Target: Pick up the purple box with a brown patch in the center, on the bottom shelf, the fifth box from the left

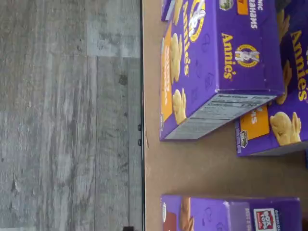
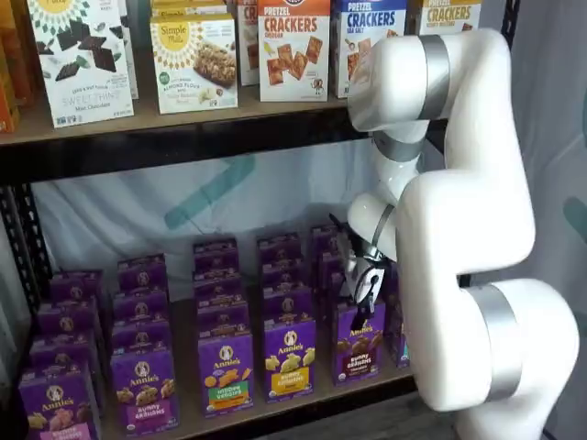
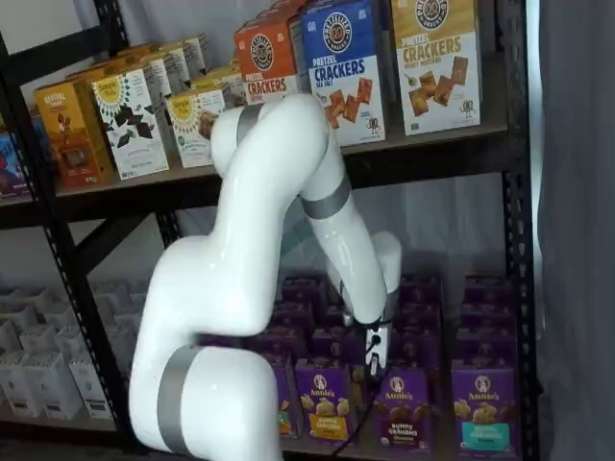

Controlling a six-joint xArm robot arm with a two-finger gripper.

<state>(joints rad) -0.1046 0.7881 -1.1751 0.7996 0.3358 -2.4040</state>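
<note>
Bottom shelf [image 2: 275, 417] crowded with purple cartons, gripper [image 2: 365, 291] down behind chocolate-bunny purple box [image 2: 359, 344], jaw state unclear.

In both shelf views the glossy white six-joint arm [image 3: 240, 288] with grey joint bands folds at a raised elbow and slopes down to its wrist. At its end hangs the white-bodied gripper with two black fingers [image 2: 364, 295], pointing downward; in a shelf view it shows as a narrow white and black tip [image 3: 376, 357]. No gap between the fingers can be made out, so their state is unclear.
</note>
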